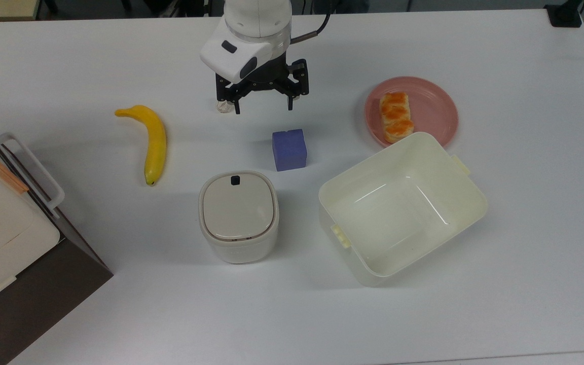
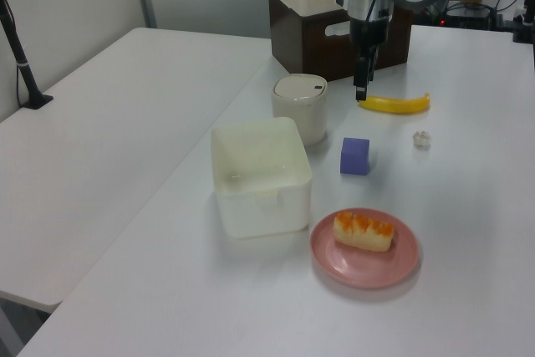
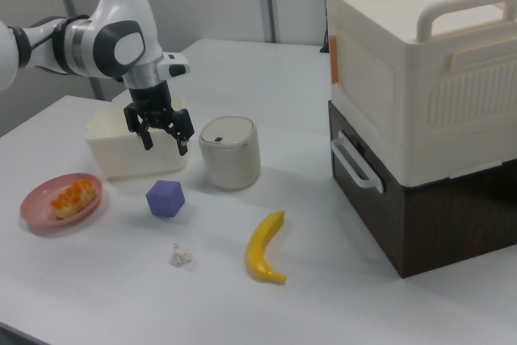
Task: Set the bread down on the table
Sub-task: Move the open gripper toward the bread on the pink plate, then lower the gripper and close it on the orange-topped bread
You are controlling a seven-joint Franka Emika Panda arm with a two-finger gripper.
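Note:
The bread [image 1: 396, 116] [image 2: 362, 232] [image 3: 71, 197], an oblong pastry with an orange-brown top, lies on a round pink plate [image 1: 439, 101] [image 2: 368, 267] [image 3: 36, 204] on the white table [image 1: 525, 203]. My gripper [image 1: 263, 107] [image 2: 360, 89] [image 3: 166, 147] hangs open and empty above the table, well to the top view's left of the plate. It is just beyond the purple cube [image 1: 289, 149] [image 3: 166, 198] in the top view, and nothing is between its fingers.
A white paper ball [image 1: 222, 105] [image 2: 421, 139] lies by the gripper's left finger in the top view. A banana [image 1: 152, 142], a lidded round container [image 1: 239, 215] and an open cream tub [image 1: 363, 263] stand nearer. A large boxy appliance [image 3: 420, 119] occupies the top view's left edge.

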